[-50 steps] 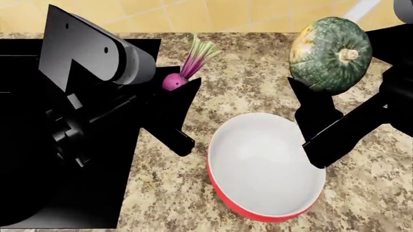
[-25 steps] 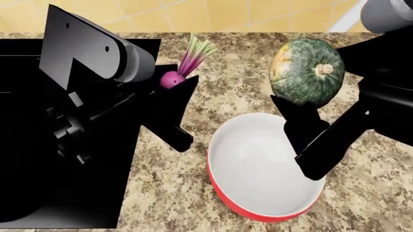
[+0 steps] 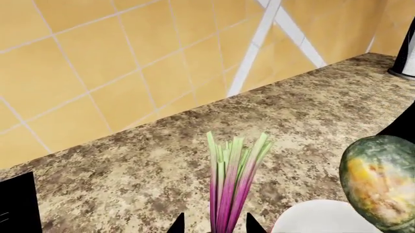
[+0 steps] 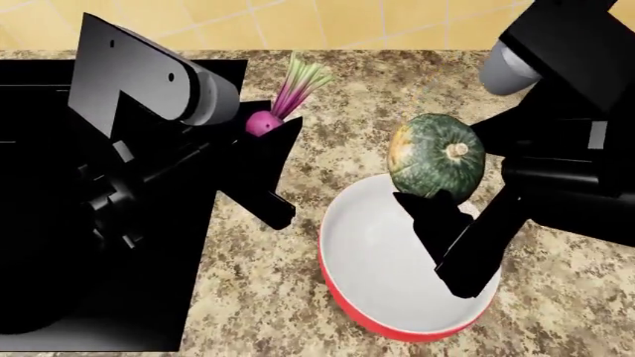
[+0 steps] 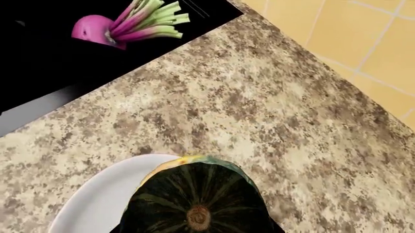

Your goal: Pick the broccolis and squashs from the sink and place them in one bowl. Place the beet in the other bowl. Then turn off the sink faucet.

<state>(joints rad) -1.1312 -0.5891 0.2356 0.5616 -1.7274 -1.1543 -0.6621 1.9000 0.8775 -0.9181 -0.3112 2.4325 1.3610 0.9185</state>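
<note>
My right gripper is shut on the dark green ribbed squash, which hangs just above the far rim of the red bowl with a white inside. In the right wrist view the squash fills the space between the jaws, with its tan stem scar facing the camera. My left gripper is shut on the magenta beet and holds it over the counter beside the black sink. The beet's stalks rise between the fingertips. No broccoli or sink faucet shows.
Speckled granite counter surrounds the bowl, and a yellow tiled wall backs it. A black upright shape with a pale base stands at the counter's far end, too cropped to identify. Only one bowl is in view.
My right gripper has carried the squash leftward and down, from beside the bowl to above its far rim. The left gripper and beet have barely moved.
</note>
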